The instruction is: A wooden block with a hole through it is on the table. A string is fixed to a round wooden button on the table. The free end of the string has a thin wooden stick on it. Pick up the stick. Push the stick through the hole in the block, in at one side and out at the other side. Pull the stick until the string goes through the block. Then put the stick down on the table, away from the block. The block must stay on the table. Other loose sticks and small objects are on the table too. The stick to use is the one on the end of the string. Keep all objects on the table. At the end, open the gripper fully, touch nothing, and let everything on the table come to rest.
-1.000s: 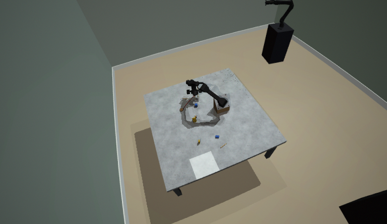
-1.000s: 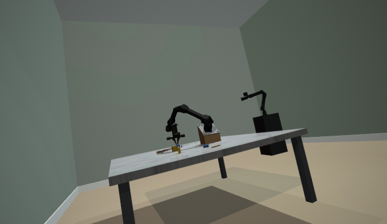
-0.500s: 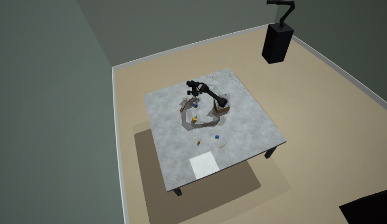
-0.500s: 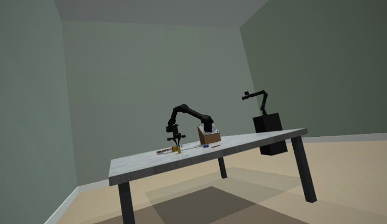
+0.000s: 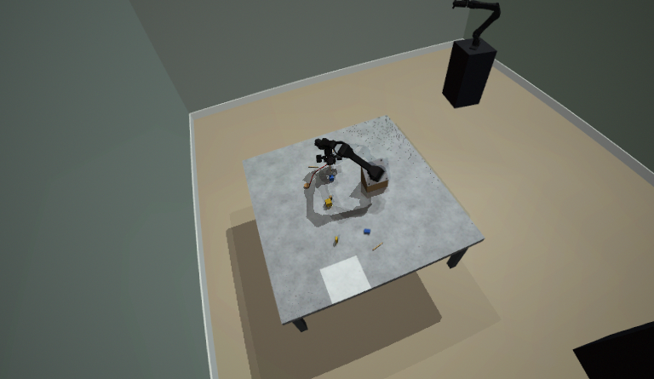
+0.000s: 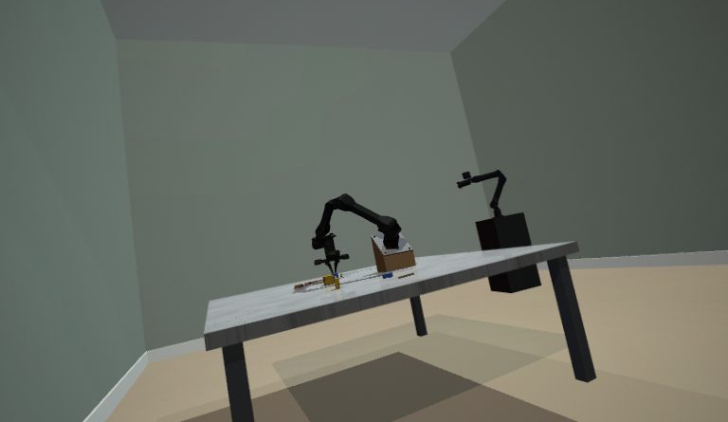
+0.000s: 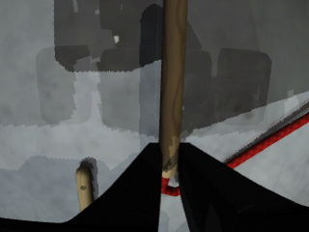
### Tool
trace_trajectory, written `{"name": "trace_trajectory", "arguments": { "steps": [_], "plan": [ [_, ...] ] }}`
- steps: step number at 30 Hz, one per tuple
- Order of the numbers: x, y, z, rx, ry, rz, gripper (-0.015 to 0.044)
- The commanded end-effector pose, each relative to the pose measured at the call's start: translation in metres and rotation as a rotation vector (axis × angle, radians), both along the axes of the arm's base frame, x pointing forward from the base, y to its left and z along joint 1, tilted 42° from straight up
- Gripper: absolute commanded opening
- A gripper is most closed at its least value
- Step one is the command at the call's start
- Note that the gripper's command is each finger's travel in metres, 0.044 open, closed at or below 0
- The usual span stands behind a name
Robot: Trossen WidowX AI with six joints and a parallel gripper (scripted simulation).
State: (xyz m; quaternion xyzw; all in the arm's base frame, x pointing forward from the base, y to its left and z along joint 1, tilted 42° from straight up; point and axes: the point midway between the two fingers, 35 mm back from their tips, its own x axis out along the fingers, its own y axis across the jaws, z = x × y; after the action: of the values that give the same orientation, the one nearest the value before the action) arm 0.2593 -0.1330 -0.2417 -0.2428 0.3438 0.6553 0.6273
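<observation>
My gripper point(image 5: 329, 163) point(image 6: 335, 273) point(image 7: 167, 153) is shut on the wooden stick point(image 7: 173, 82), near the end where the string is fixed. The stick points away from the fingers in the wrist view, above the table. The red string point(image 5: 313, 175) point(image 7: 270, 147) loops at the stick's end and runs to the round wooden button point(image 5: 306, 186) point(image 6: 298, 286). A yellow block point(image 5: 328, 203) point(image 6: 328, 280) stands on the table, apart from the gripper. It looks like the block to thread; its hole is too small to make out. The fingers hide part of the stick's string end.
A loose stick point(image 5: 312, 166) point(image 7: 84, 186) lies near the gripper. A blue piece point(image 5: 331, 178) lies between gripper and block. Farther off are another blue piece point(image 5: 367, 231) point(image 6: 387, 275), a yellow piece point(image 5: 335, 239) point(image 6: 336, 283), another stick point(image 5: 377, 246) point(image 6: 406, 275) and a white square point(image 5: 345, 278).
</observation>
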Motion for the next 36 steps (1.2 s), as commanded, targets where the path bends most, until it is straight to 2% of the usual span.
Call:
{"name": "trace_trajectory", "arguments": {
  "steps": [1, 36],
  "plan": [
    [0.002, 0.004, 0.005, -0.001, -0.002, -0.006, 0.0000],
    [0.005, 0.037, 0.032, -0.005, -0.003, -0.003, 0.0000]
  ]
}}
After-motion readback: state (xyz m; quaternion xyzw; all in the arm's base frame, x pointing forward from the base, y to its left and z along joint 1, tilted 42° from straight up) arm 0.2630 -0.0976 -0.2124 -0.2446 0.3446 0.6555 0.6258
